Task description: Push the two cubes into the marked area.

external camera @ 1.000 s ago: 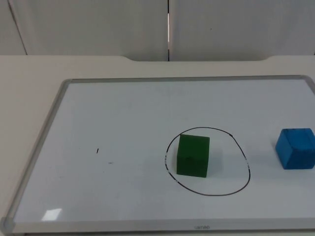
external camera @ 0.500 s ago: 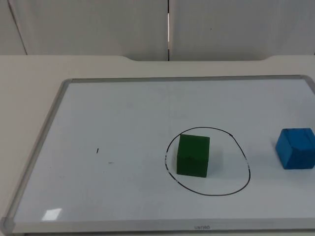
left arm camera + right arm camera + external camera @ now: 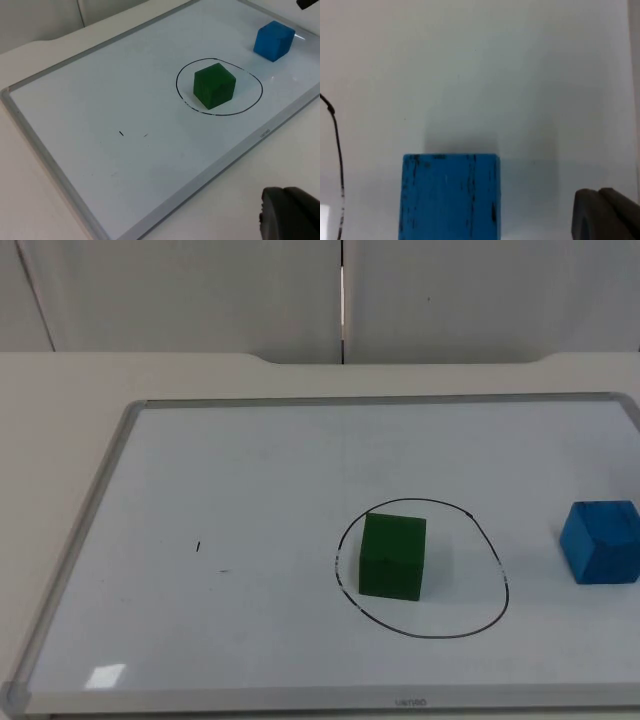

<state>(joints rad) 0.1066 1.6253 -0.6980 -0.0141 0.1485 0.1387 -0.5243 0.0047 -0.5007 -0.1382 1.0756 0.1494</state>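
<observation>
A green cube point(image 3: 392, 556) stands inside the black hand-drawn oval point(image 3: 497, 562) on the whiteboard, in the oval's left half. The left wrist view takes in the same green cube point(image 3: 214, 85) within the oval point(image 3: 255, 92), with the blue cube point(image 3: 273, 40) beyond it. The blue cube point(image 3: 600, 541) sits outside the oval, to its right, near the board's right end. My right gripper point(image 3: 606, 214) hovers close beside the blue cube point(image 3: 450, 196), apart from it; a stretch of the oval's line point(image 3: 337, 150) lies on the cube's other side. My left gripper point(image 3: 290, 214) waits off the board, past its near edge.
The whiteboard's grey frame point(image 3: 90, 508) runs around the work surface and is slightly raised. Two small pen marks point(image 3: 198, 547) lie on the board's left half. The grey partition wall point(image 3: 200, 295) closes the table at the back.
</observation>
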